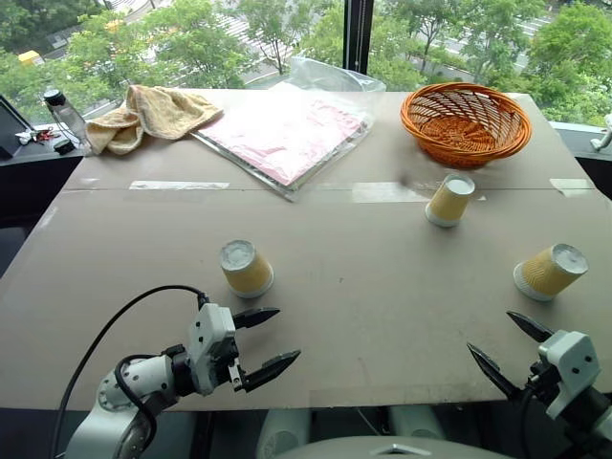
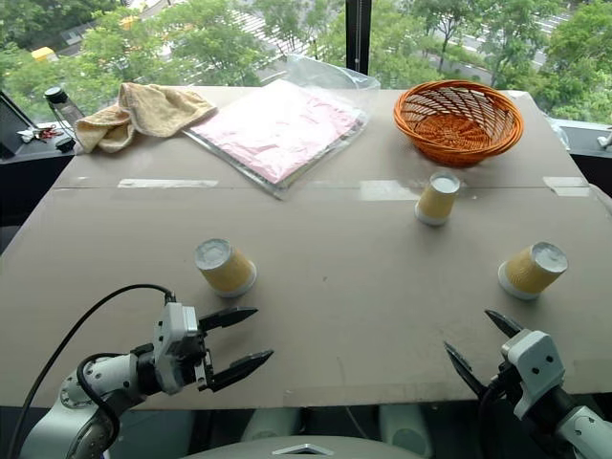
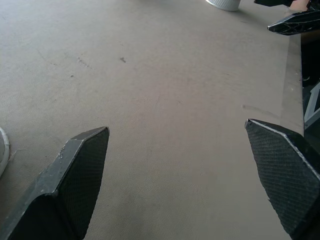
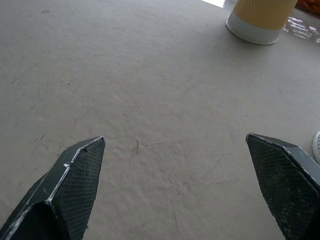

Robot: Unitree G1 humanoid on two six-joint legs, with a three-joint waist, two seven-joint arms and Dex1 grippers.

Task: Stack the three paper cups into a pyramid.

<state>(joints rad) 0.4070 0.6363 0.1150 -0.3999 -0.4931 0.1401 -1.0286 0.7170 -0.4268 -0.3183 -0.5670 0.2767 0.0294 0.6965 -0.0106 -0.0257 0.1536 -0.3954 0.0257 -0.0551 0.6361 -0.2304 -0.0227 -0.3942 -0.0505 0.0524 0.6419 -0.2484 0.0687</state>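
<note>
Three yellow-tan paper cups stand upside down and apart on the brown table (image 1: 344, 287): one cup (image 1: 246, 269) at the near left, one cup (image 1: 449, 200) in the middle right just before the basket, one cup (image 1: 550, 272) at the near right. My left gripper (image 1: 273, 338) hovers open just in front of the near left cup, not touching it. At the table's near right edge my right gripper (image 1: 512, 342) is open and empty, short of the right cup. The right wrist view shows the middle cup (image 4: 260, 17) far ahead.
An orange wicker basket (image 1: 466, 122) sits at the back right. A pink sheet in a clear sleeve (image 1: 282, 131) and a tan cloth (image 1: 148, 114) lie at the back left, with a bottle (image 1: 67, 117) beyond the table's left corner. Windows stand behind.
</note>
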